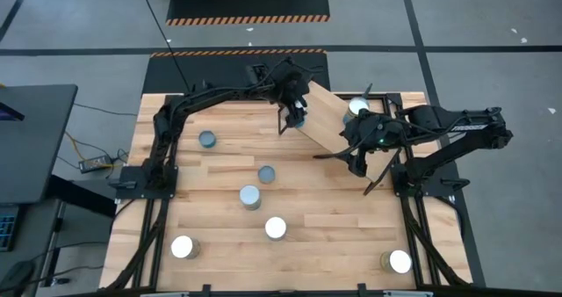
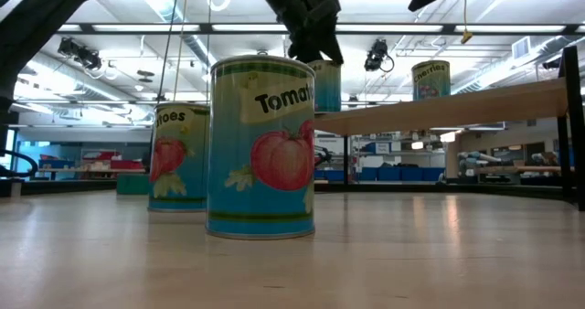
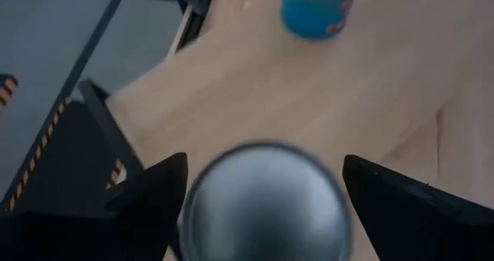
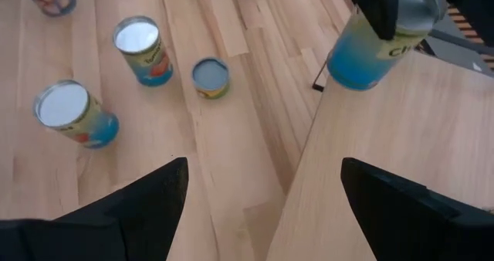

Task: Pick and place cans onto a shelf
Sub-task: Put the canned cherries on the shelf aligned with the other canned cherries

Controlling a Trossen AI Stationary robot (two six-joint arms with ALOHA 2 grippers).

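A: Where is the left tool (image 1: 297, 114)?

B: At the far side of the counter (image 1: 334, 227), over the near-left corner of the shelf (image 1: 327, 117). It is open over a can (image 1: 299, 115), one finger on each side. In the left wrist view that can's silver top (image 3: 265, 203) sits between the two dark fingers (image 3: 150, 195), above the shelf board (image 3: 309, 99).

A: And the right tool (image 1: 356, 153)?

B: It hangs over the shelf's near edge, fingers apart, nothing between them. Its own view shows the spread fingers (image 4: 139, 203) above the shelf board (image 4: 386, 153) and the plank counter (image 4: 193, 153).

A: Any cans on the shelf?

B: Two. One with a white top (image 1: 358, 106) stands near the shelf's far-right end. The low view shows it on the board (image 2: 457, 103) with a blue label (image 2: 430, 79); the other can (image 2: 325, 85) is to its left there, just under the dark tool (image 2: 315, 26).

A: The rest?

B: Six stand on the counter. A bluish-topped one (image 1: 207, 139) is by the left arm's base, another (image 1: 266, 174) nearer the middle, then a silver-white one (image 1: 250, 197) and a white one (image 1: 276, 228) closer to the front. Two white-topped cans stand at the front corners, left (image 1: 183, 247) and right (image 1: 398, 262). In the low view a tomato-labelled can (image 2: 261, 146) is nearest the camera, with a second (image 2: 178, 156) behind it to the left.
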